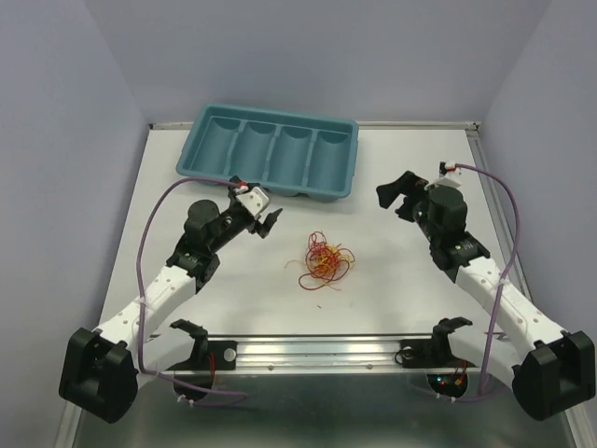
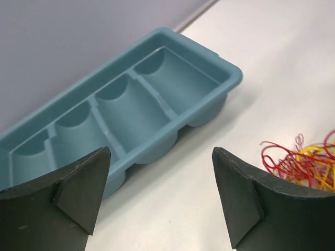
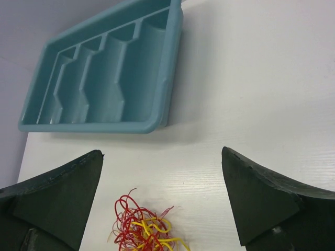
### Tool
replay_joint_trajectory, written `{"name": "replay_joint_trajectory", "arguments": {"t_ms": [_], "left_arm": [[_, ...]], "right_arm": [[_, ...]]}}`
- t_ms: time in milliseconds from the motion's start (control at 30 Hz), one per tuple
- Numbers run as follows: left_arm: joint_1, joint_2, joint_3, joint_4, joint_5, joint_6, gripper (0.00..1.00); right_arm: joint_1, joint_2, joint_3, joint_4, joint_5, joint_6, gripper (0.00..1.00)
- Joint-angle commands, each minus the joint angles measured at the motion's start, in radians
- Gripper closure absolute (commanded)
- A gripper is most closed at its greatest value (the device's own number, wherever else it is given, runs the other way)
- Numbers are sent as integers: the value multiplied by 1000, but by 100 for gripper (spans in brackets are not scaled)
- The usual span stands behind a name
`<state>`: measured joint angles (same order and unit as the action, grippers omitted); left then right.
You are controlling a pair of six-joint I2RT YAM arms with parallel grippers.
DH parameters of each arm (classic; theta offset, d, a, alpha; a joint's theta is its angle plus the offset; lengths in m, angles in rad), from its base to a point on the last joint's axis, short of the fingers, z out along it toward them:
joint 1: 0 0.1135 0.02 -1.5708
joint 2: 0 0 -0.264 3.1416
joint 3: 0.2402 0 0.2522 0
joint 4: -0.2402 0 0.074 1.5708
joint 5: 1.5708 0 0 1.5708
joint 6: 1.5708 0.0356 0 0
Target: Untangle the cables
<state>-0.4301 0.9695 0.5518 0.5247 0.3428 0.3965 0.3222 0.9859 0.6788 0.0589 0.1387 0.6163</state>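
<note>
Pale lilac walls close in a white counter [image 1: 392,280] with a teal four-compartment tray [image 1: 298,185] lying toward its far side. The cables [image 1: 324,262], a loose clump of red, orange and yellow curls, sit on the counter on the near side of the tray, off its right half and clear of its wall.

The main risk, as I judge it, is the thinness of the wires. A pincer coming down on the middle of the clump would likely catch many strands at once, so the whole knot would lift or drag as one lump instead of opening. Pulling from two sides without a free end could draw the loops tighter. Fingers this broad may also slip past a single strand and close on nothing, or a springy loop may hook a fingertip and trail along toward the tray.

The left pincer [image 1: 264,217] hangs just in front of the tray's near wall, about its middle, with the arm bent at the elbow and aimed at the tray. It is spread wide and empty. The right pincer [image 1: 399,194] sits off the tray's right end, on its near side. It is turned toward the tray, with its jaws fully parted and nothing between them.
</note>
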Motion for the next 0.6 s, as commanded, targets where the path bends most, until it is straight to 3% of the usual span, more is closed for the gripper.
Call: {"name": "replay_joint_trajectory", "arguments": {"t_ms": [0,67,200,400,567], "left_arm": [[-2,37,54,-85,191,79,10],[-44,63,75,-153,246,119,10],[-200,142,94,-253,159,208,10],[-321,251,111,-255,79,206,11],[-378,397,158,-203,-91,166,22]], "right_arm": [[2,-27,-2,22,-30,-33,0],[2,-24,10,12,-97,-58,0],[3,20,53,-5,-215,-96,2],[2,20,57,-16,-202,-99,2],[2,-1,56,-18,-200,-102,2]]}}
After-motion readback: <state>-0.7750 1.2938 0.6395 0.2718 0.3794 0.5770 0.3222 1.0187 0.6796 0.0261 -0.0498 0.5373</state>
